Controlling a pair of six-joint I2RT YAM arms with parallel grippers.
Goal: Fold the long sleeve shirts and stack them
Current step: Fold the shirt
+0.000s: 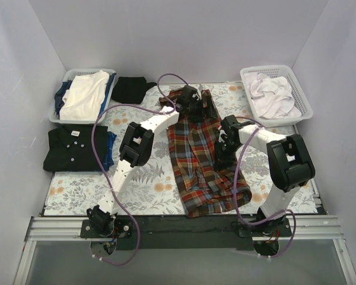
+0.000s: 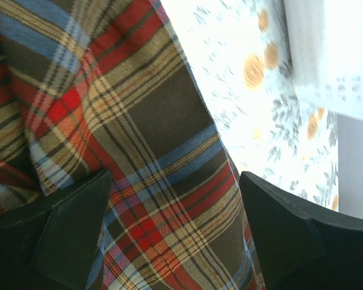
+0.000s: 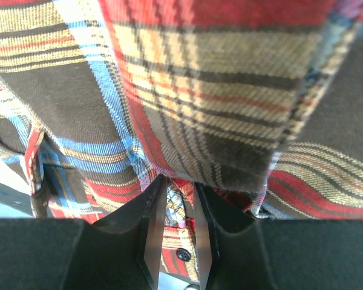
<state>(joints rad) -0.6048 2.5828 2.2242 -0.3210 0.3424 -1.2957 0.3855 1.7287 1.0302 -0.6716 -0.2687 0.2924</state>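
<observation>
The red-orange plaid shirt (image 1: 196, 163) lies lengthwise down the middle of the table, partly folded and rumpled. My left gripper (image 1: 187, 102) is at the shirt's far end. In the left wrist view it (image 2: 175, 235) is open, jaws wide apart, with plaid cloth (image 2: 151, 121) right under them. My right gripper (image 1: 225, 148) is at the shirt's right edge. In the right wrist view it (image 3: 178, 211) is shut on a fold of the plaid (image 3: 218, 72), next to a button. A folded black shirt (image 1: 77, 148) lies at the left.
A white basket (image 1: 65, 77) at the back left holds white and blue clothes. A white basket (image 1: 302, 95) at the back right holds pale clothes. A loose black cloth (image 1: 130, 89) lies beside the left basket. A floral cloth (image 1: 142, 184) covers the table.
</observation>
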